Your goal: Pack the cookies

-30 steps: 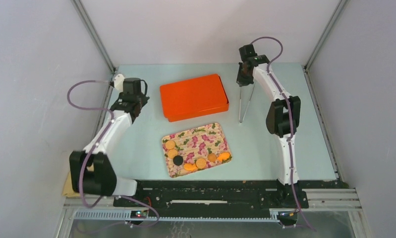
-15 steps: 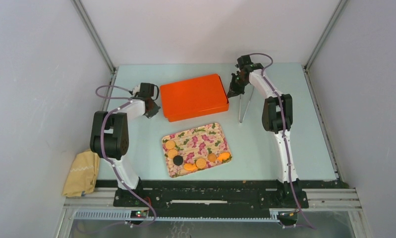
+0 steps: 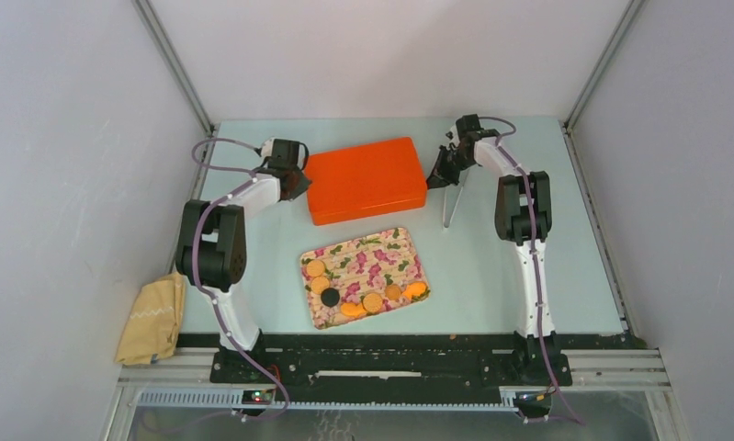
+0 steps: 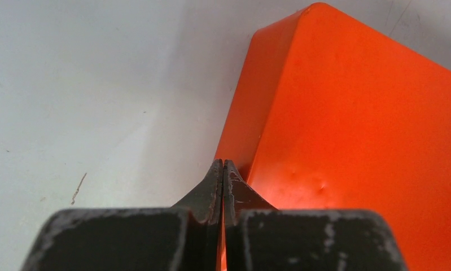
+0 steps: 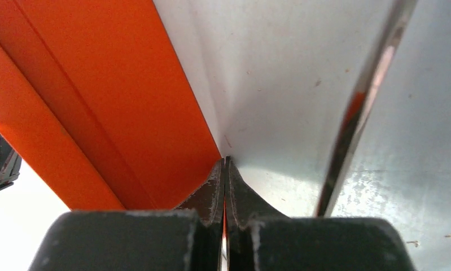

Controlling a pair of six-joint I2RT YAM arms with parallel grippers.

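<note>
Cookies (image 3: 363, 296) on tray (image 3: 372, 257), orange tin (image 3: 367, 178) lidded.
Your left fingers (image 4: 217, 186) and right fingers (image 5: 219, 186), pressed together, sit at its ends.

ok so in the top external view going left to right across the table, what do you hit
yellow cloth → left gripper → orange box → right gripper → metal tongs. The floral tray of cookies lies nearer, below the box, so it has no clear place in this order.
</note>
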